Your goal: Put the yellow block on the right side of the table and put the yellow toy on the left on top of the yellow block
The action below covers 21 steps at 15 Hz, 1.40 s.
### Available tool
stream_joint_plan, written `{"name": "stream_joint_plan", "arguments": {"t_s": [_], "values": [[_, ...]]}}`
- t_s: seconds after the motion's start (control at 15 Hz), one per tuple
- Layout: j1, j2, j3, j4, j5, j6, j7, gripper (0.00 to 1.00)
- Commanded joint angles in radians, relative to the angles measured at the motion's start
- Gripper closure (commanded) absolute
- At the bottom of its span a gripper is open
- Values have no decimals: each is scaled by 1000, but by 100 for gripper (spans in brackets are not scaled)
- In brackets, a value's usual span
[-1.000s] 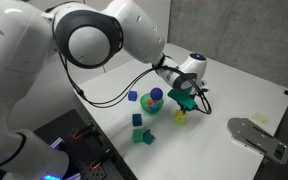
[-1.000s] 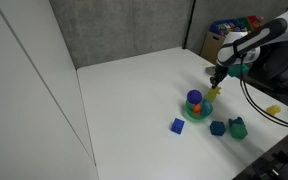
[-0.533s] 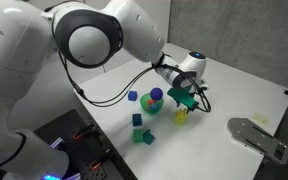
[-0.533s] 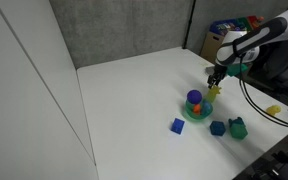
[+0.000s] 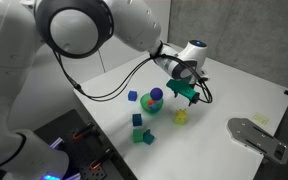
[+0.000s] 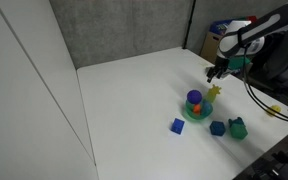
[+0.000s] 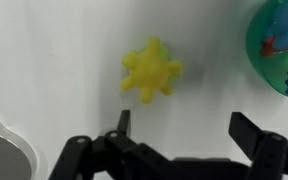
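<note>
The yellow toy (image 7: pixel 151 70) is a spiky star-shaped piece on the white table (image 7: pixel 54 60), filling the upper middle of the wrist view. It appears in both exterior views (image 5: pixel 180 115) (image 6: pixel 213 92) beside the green bowl. The yellow block is hidden under the toy in the wrist view. In the exterior views a yellow-green base seems to sit beneath the toy, too small to separate. My gripper (image 7: pixel 184 128) hangs above the toy, open, with nothing between its fingers. It is also visible in both exterior views (image 5: pixel 185 90) (image 6: pixel 217 70).
A green bowl of small toys stands close beside the toy. A blue cube (image 5: pixel 133 97) (image 6: pixel 177 125) and teal blocks (image 5: pixel 141 133) (image 6: pixel 237 127) lie nearby. A grey device (image 5: pixel 259 136) (image 7: pixel 4 155) sits near the table edge.
The gripper was shut low on the yellow toy. It has since opened and lifted away, and the toy stays where it was.
</note>
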Motion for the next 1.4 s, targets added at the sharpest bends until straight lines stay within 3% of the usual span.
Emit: {"name": "stream_joint_plan", "arguments": {"t_s": [0.0, 0.8, 1.33], "values": [[0, -146, 8, -122, 10, -62, -20, 1], [107, -573, -67, -568, -110, -193, 92, 0], [129, -894, -69, -744, -134, -336, 174, 0]]}}
